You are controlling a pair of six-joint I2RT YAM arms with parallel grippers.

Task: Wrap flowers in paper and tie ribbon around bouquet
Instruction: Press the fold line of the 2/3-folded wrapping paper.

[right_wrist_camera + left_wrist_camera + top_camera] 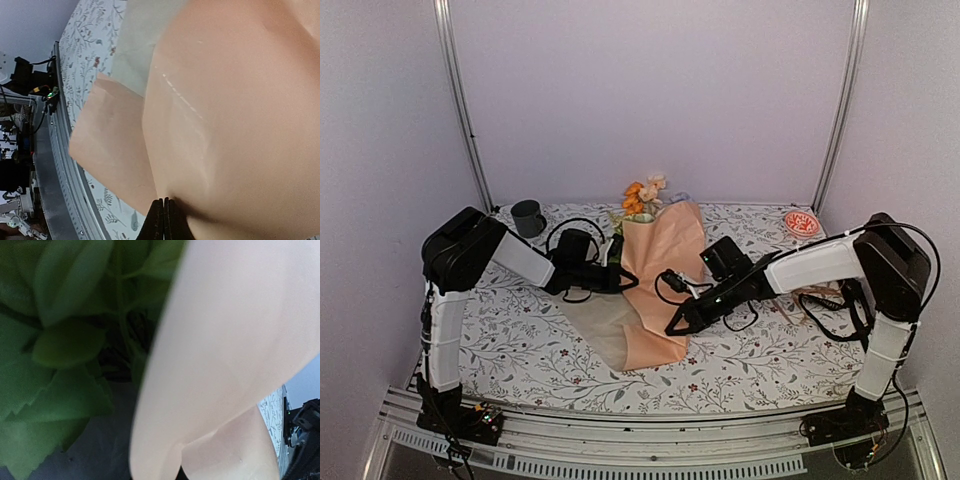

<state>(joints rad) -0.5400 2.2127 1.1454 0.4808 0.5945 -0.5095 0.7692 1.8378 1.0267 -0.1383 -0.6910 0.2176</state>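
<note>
Folding looks half done: paper [660, 270] over flowers [642, 198] on the table [520, 340]. Your right gripper [163, 222], jaws pressed together, seems to nip its lower edge; your left gripper [617, 265], likewise closed, meets its left edge. Pull hard and it tears.

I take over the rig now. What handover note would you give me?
Left gripper: shut, at the left edge of the paper, close to the flowers; a grip is not visible.
Right gripper: shut, pinching the paper low on its right side.
Done: paper folded over the flowers, blooms out at the far end.
Left: finish the wrap, tie the ribbon; I cannot find it.
</note>
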